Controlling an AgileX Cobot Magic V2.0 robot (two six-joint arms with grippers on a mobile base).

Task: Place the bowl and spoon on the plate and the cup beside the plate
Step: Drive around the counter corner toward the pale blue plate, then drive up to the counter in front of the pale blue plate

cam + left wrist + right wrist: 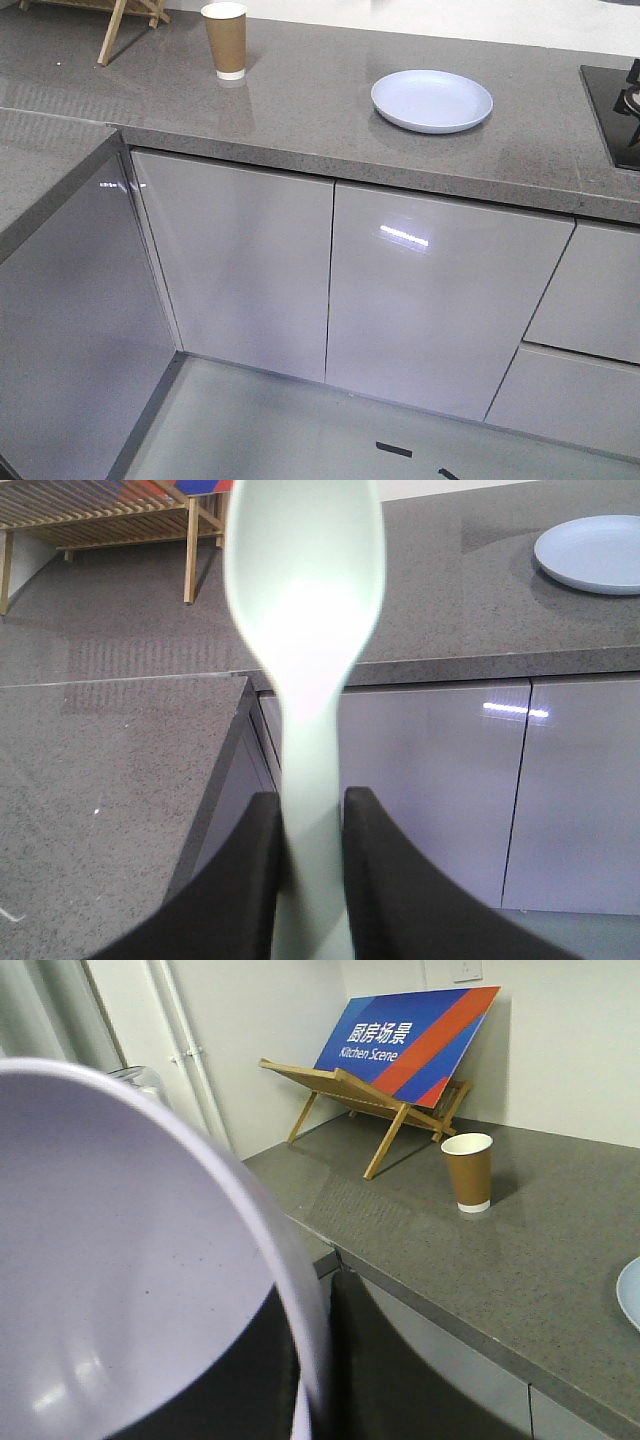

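Clamping the glossy spoon (305, 610) (flat handle) is the left pincer (312, 800).

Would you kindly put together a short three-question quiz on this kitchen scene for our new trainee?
1. Fill in: the right hand holds the ____.
2. The spoon is gripped by: A) the left hand; B) the right hand; C) neither.
3. True or false: the cup stands upright on the counter, apart from the plate.

Key: 1 bowl; 2 A; 3 true.
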